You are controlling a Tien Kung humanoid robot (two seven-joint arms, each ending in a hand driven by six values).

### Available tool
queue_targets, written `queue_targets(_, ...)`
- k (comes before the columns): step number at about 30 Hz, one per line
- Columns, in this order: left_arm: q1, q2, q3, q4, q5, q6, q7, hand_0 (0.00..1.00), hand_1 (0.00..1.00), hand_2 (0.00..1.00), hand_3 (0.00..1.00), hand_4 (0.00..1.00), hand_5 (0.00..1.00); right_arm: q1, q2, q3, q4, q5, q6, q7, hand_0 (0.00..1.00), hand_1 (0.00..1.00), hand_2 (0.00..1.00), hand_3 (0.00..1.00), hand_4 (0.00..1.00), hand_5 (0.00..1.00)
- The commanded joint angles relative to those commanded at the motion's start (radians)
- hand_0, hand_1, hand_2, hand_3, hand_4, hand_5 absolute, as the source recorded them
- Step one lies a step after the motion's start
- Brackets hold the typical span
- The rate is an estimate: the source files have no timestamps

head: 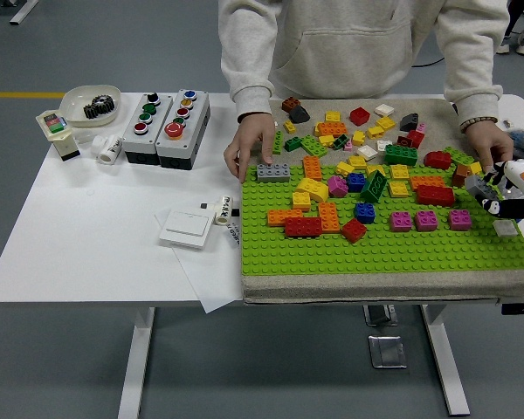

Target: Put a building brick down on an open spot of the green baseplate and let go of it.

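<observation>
The green baseplate (pixel 393 249) lies on a beige mat and carries many coloured bricks. A small light grey brick (pixel 505 228) sits on the baseplate near its right edge, with nothing holding it. My right hand (pixel 499 197) hovers just above and behind that brick, fingers closed on another, darker grey brick. A person stands at the far side. One of their hands (pixel 251 144) rests at the baseplate's far left corner beside a grey brick (pixel 272 171). Their other hand (pixel 487 142) rests at the far right among loose bricks.
Loose bricks (pixel 358 127) are scattered on the mat behind the baseplate. The baseplate's front rows are bare studs. Left of the mat are two button boxes (pixel 166 127), a white switch (pixel 187 229), a bowl with a gear (pixel 93 105) and small white parts.
</observation>
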Motion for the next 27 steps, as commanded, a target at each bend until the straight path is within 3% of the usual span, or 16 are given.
queue_targets(7,0.010,-0.001,-0.001,0.004,-0.005,0.001,-0.003,0.607,0.683,0.645,0.549,0.565,0.607,-0.050,-0.056,0.061,0.152,-0.019,0.001,-0.024,0.335,0.473,0.570,0.524,0.626,0.486)
queue_targets(14,0.030,-0.001,0.001,0.009,-0.013,0.003,-0.009,0.608,0.683,0.644,0.549,0.565,0.607,-0.190,-0.165,0.163,0.445,-0.079,0.010,-0.124,0.334,0.474,0.569,0.525,0.628,0.479)
queue_targets(22,0.043,0.000,-0.005,0.011,0.001,0.000,-0.005,0.608,0.683,0.645,0.549,0.568,0.609,-0.293,-0.233,0.157,0.721,-0.156,0.004,-0.157,0.333,0.476,0.572,0.526,0.629,0.476)
queue_targets(27,0.048,0.000,-0.005,0.012,0.001,0.000,-0.006,0.608,0.682,0.645,0.549,0.567,0.607,-0.332,-0.255,0.114,0.802,-0.212,-0.007,-0.142,0.332,0.479,0.572,0.528,0.632,0.473)
